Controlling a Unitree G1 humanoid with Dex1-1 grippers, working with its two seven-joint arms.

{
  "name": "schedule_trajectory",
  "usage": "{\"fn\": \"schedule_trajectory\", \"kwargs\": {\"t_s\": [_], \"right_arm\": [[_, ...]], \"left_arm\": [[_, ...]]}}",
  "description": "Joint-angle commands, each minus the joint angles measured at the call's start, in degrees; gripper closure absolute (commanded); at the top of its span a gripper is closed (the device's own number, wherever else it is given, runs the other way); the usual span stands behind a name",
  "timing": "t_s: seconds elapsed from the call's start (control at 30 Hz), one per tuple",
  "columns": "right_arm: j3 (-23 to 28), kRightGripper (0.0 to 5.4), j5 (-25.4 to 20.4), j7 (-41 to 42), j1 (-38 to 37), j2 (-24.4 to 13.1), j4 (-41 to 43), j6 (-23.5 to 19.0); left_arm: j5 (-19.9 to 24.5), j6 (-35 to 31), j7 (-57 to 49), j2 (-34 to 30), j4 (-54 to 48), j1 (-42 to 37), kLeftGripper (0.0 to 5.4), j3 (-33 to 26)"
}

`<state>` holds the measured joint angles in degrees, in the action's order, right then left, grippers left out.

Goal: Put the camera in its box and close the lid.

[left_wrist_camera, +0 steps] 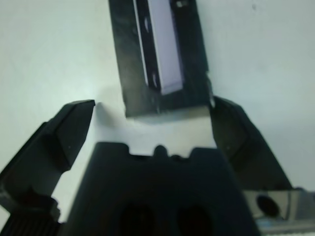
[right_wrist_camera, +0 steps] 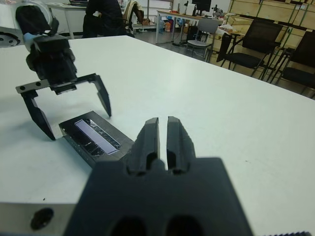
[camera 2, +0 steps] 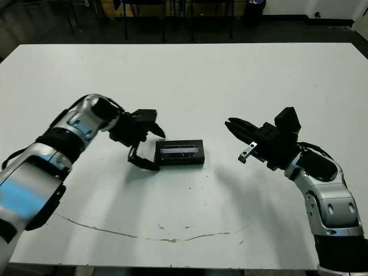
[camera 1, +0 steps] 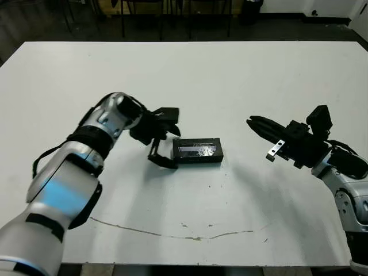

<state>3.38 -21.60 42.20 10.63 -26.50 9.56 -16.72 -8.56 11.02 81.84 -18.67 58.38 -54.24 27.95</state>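
Lid (camera 1: 198, 150) seated on box, flat on tabletop (camera 1: 230, 80).
Your left claw (camera 1: 163, 145) stands wide at its end; right claw (camera 1: 257, 125) pinched narrow, well apart.

The two eye views look forward and down from the robot's head onto the white surface (camera 1: 241, 75), taking in both arms, with the box (camera 1: 198, 150) near mid-frame. The left wrist view sits very close above the box (left_wrist_camera: 160, 54), looking down at one short end between its own pincer's fingers (left_wrist_camera: 59, 142). The right wrist view looks low across the surface toward the box (right_wrist_camera: 96, 138) from farther off, with chairs (right_wrist_camera: 256, 46) beyond it. All four views share the box.
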Motion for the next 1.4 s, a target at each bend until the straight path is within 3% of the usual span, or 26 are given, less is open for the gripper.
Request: {"fn": "schedule_trajectory", "kwargs": {"t_s": [0.03,0.27,0.43,0.6,0.8,0.93,1.03,1.27,1.4], "right_arm": [[-0.4,5.40,0.3,-0.4,-1.0,-0.3,0.5,-0.6],[-0.9,5.40,0.1,-0.4,-0.4,0.2,-0.1,-0.3],[-1.2,5.40,0.3,-0.3,-0.1,0.5,-0.8,0.7],[-1.3,5.40,0.3,-0.9,-0.2,0.5,-0.2,0.3],[-1.3,5.40,0.7,-3.0,-0.2,0.7,1.2,-0.7],[-1.8,5.40,1.1,-3.0,0.4,1.4,-0.3,1.3],[-2.2,5.40,1.7,-3.8,1.0,2.0,-0.9,1.1],[-2.0,5.40,2.1,-4.9,1.0,3.2,-1.9,2.0],[-1.7,5.40,2.2,-6.3,0.4,3.2,-1.5,1.5]], "left_arm": [[-3.0,1.1,2.4,-5.4,-0.3,8.8,0.02,1.7],[0.6,3.0,5.4,-12.4,-7.8,12.9,0.02,-0.6],[4.7,-4.7,4.4,-15.3,-12.1,14.1,0.02,-5.0],[13.2,-13.5,-5.6,-15.8,-21.2,18.7,0.09,-17.2],[20.6,-22.2,-31.6,-6.9,-46.7,30.6,1.00,-29.2],[22.7,-30.2,-46.1,0.9,-65.5,36.6,1.73,-29.8],[23.1,-35.5,-54.7,6.6,-73.9,38.2,2.30,-27.9],[17.6,-35.2,-69.3,17.4,-73.2,38.9,3.60,-21.4],[17.0,-41.9,-74.4,22.7,-71.0,38.5,4.35,-17.8]]}}
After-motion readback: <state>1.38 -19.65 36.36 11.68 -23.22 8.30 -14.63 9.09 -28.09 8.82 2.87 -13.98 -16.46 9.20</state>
